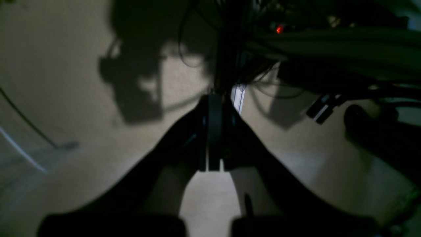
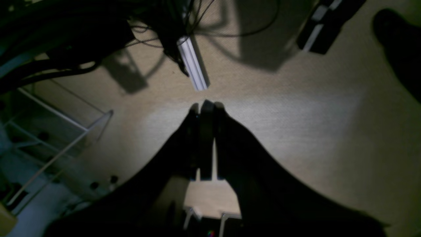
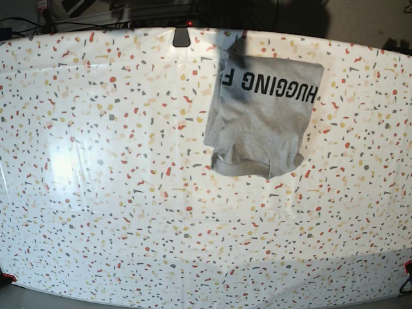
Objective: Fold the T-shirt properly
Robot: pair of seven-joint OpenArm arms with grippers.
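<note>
The heather-grey T-shirt point(image 3: 261, 119) lies folded into a compact rectangle on the speckled table point(image 3: 129, 193), at the far side right of centre. Its black lettering faces up along the far edge, and a rolled edge runs along the near side. Neither arm shows in the base view. In the left wrist view my left gripper point(image 1: 214, 98) is shut, with nothing between its dark fingers and beige floor below it. The right wrist view shows my right gripper point(image 2: 205, 104) shut and empty too, also over floor. The T-shirt appears in neither wrist view.
A small dark block point(image 3: 181, 37) sits at the table's far edge, left of the shirt. Under the grippers are beige carpet point(image 2: 296, 115), tangled black cables point(image 2: 148, 23), a white rail point(image 2: 192, 64) and a wire rack point(image 2: 56, 131) to the left.
</note>
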